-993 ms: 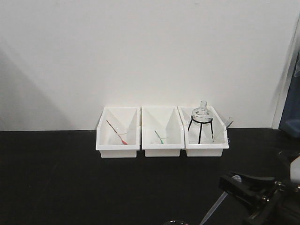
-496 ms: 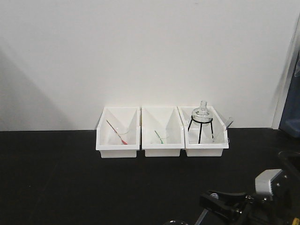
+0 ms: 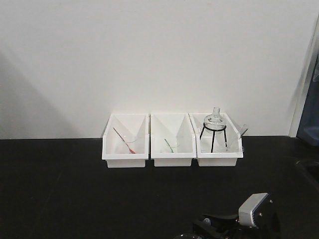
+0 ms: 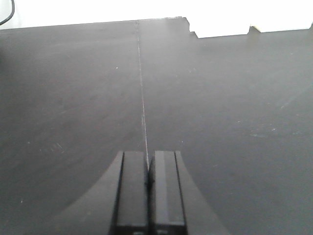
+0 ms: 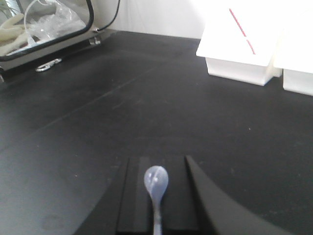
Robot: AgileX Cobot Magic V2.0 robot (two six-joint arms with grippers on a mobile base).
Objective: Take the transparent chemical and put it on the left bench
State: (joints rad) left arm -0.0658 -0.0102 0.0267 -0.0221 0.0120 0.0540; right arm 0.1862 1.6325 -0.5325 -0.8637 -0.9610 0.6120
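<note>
Right pincer (image 5: 159, 196) hovers low over the black tabletop (image 5: 122, 107), fingers (image 5: 128, 196) spread either side of a translucent dropper pipette (image 5: 156, 183) whose bulb pokes up between them; whether they grip the transparent chemical beneath, I cannot tell. Ahead to its right sit white bins (image 5: 244, 54). Left pincer (image 4: 147, 191) is pressed together, holding nothing.

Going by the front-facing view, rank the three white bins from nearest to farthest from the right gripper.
1. The right-hand bin, holding the flask on its tripod, is nearest the right gripper at the bottom edge.
2. The middle bin, with the green-tipped dropper.
3. The left-hand bin, with the red-tipped dropper, farthest.
</note>
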